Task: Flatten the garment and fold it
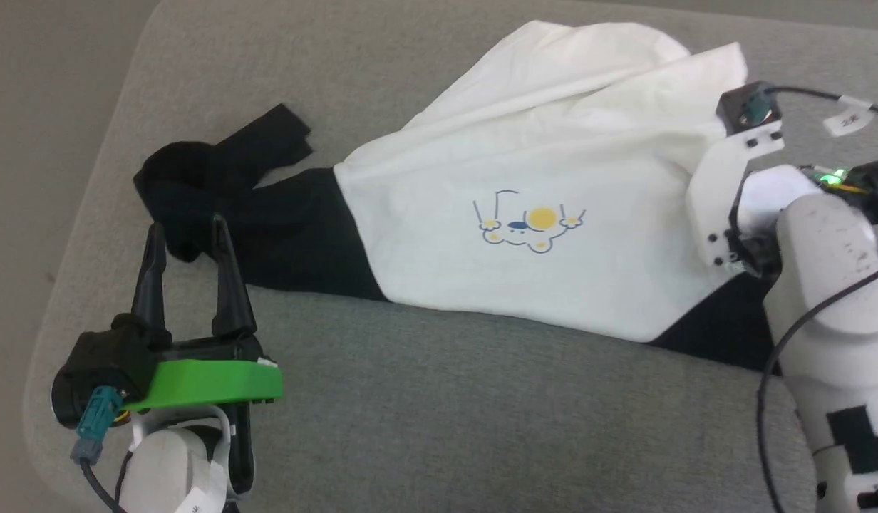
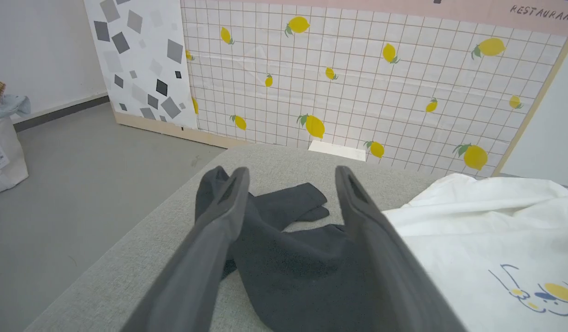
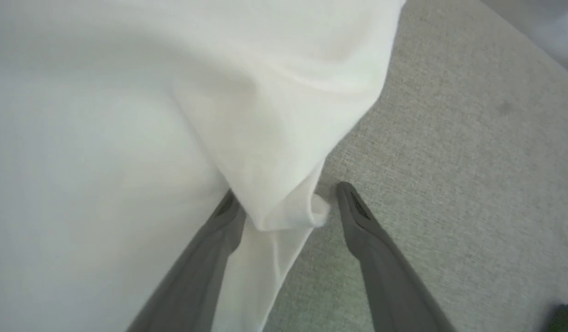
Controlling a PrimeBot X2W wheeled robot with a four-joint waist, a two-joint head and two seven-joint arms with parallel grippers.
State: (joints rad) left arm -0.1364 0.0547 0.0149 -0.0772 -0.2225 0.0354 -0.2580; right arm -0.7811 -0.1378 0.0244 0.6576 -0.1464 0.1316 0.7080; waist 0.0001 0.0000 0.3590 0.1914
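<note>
Garment (image 1: pixel 524 285) lies bunched, so I judge flattening is in hand. Left hand (image 1: pixel 186 224), released, is over the sleeve (image 1: pixel 282 214); right hand (image 3: pixel 287 193), released, straddles a fold (image 3: pixel 275 161). Next: clench the right only and pull to the right.

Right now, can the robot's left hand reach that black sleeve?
Probably yes. The left gripper is open and aimed at the black sleeve, which lies right ahead of it with nothing in between.
</note>
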